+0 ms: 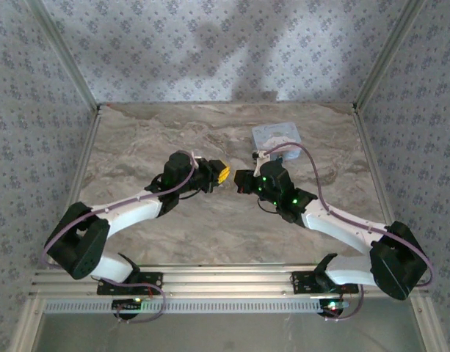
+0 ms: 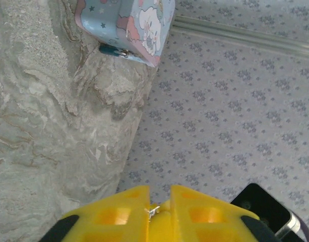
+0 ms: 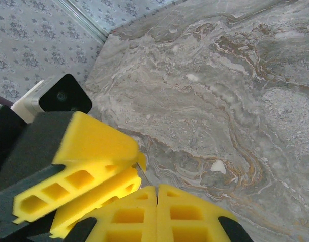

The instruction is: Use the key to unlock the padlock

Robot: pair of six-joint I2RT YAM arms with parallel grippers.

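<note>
1. Padlock (image 2: pixel 111 49): small and dark, at the latch edge of the light-blue tin (image 2: pixel 144 20).
2. Tin lid closed, contents hidden; it sits a little right of centre on the table (image 3: pixel 220 101).
3. Left gripper (image 2: pixel 159 191) jaws nearly together, closing on a silvery bit (image 2: pixel 153 210).
4. Right gripper (image 3: pixel 157 190) jaws together, just beside the left's.
5. Marbled tabletop; flowered wallpaper (image 1: pixel 225 44) around.

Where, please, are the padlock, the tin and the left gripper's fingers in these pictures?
padlock (image 2: pixel 112 49), left wrist view, its dark body.
tin (image 2: pixel 146 27), left wrist view, its cartoon-printed side.
left gripper's fingers (image 2: pixel 114 217), left wrist view, one yellow finger's face.
</note>
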